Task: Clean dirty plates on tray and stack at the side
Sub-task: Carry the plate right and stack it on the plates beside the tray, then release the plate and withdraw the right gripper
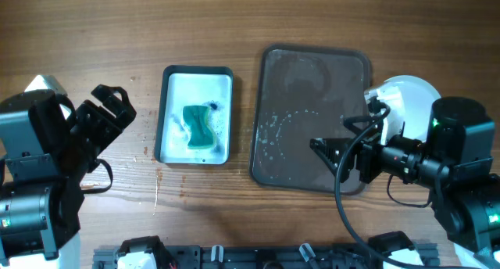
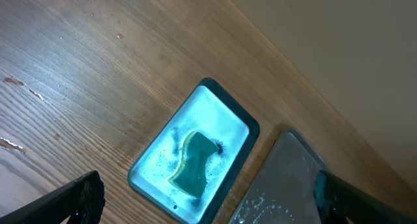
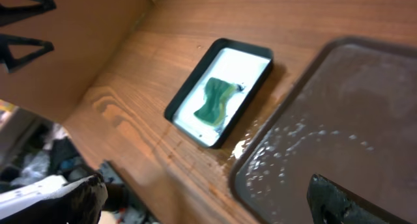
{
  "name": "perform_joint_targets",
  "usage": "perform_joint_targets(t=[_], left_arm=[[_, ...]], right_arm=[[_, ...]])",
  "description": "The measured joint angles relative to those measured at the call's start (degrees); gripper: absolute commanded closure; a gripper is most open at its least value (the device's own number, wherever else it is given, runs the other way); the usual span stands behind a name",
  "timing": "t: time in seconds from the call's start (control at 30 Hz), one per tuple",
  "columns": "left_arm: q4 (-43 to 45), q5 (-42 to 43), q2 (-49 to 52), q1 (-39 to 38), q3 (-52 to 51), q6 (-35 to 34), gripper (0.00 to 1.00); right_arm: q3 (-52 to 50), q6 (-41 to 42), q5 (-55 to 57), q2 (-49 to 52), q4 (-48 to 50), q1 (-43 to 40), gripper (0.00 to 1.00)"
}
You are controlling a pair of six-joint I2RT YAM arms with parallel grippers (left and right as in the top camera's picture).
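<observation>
A sponge dish (image 1: 178, 89) lies left of the tray (image 1: 312, 89), which runs lengthwise front-to-back; my left end effector (image 1: 114, 105) and right end effector (image 1: 328, 156) gape empty.

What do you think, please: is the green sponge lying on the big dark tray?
Not quite: the overhead view shows the sponge lying in the small white dish left of the tray, not on it.
</observation>
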Motion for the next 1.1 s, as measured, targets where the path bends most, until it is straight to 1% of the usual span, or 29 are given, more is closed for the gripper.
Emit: perform_joint_targets(t=[0.13, 0.23, 0.3, 0.33, 0.37, 0.43, 0.47, 0.57, 0.63, 0.77, 0.8, 0.83, 0.9, 1.03, 1.1], left_arm=[[0.0, 0.0, 0.0, 0.0, 0.0, 0.0, 0.0], [0.0, 0.0, 0.0, 0.0, 0.0, 0.0, 0.0], [0.0, 0.0, 0.0, 0.0, 0.0, 0.0, 0.0], [0.0, 0.0, 0.0, 0.0, 0.0, 0.0, 0.0], [0.0, 0.0, 0.0, 0.0, 0.0, 0.0, 0.0], [0.0, 0.0, 0.0, 0.0, 0.0, 0.0, 0.0], [0.0, 0.0, 0.0, 0.0, 0.0, 0.0, 0.0], [0.0, 0.0, 0.0, 0.0, 0.0, 0.0, 0.0], [0.0, 0.0, 0.0, 0.0, 0.0, 0.0, 0.0], [0.0, 0.0, 0.0, 0.0, 0.0, 0.0, 0.0], [0.0, 0.0, 0.0, 0.0, 0.0, 0.0, 0.0], [0.0, 0.0, 0.0, 0.0, 0.0, 0.0, 0.0], [0.0, 0.0, 0.0, 0.0, 0.0, 0.0, 0.0], [0.0, 0.0, 0.0, 0.0, 0.1, 0.0, 0.0], [0.0, 0.0, 0.0, 0.0, 0.1, 0.0, 0.0]], right_arm=[[0.0, 3.8, 0.3, 0.7, -1.6, 0.2, 0.0], [0.0, 4.0, 1.6, 0.7, -1.7, 0.0, 0.0], [-0.1, 1.7, 2.5, -0.5, -0.8, -0.2, 0.0], [-0.2, -2.1, 4.3, -3.5, 2.2, -0.2, 0.0], [-0.2, -3.5, 5.2, -5.0, 3.0, -0.2, 0.0], [-1.8, -6.4, 8.5, -9.2, 7.9, -0.2, 0.0], [-4.1, -8.7, 12.0, -13.4, 12.2, -0.2, 0.0], [-11.6, -11.7, 17.4, -22.3, 17.8, -0.2, 0.0], [-19.0, -12.6, 20.1, -27.6, 20.0, -0.2, 0.0], [-34.8, -13.7, 22.8, -35.8, 27.6, -0.2, 0.0], [-41.7, -13.9, 23.3, -38.9, 32.0, -0.2, 0.0], [-44.2, -14.1, 23.5, -40.0, 33.1, -0.2, 0.0], [-49.5, -14.3, 23.8, -42.6, 38.8, -0.2, 0.0], [-60.0, -14.3, 24.1, -48.7, 46.7, -0.2, 0.0], [-63.7, -14.3, 24.2, -49.4, 51.1, -0.2, 0.0]])
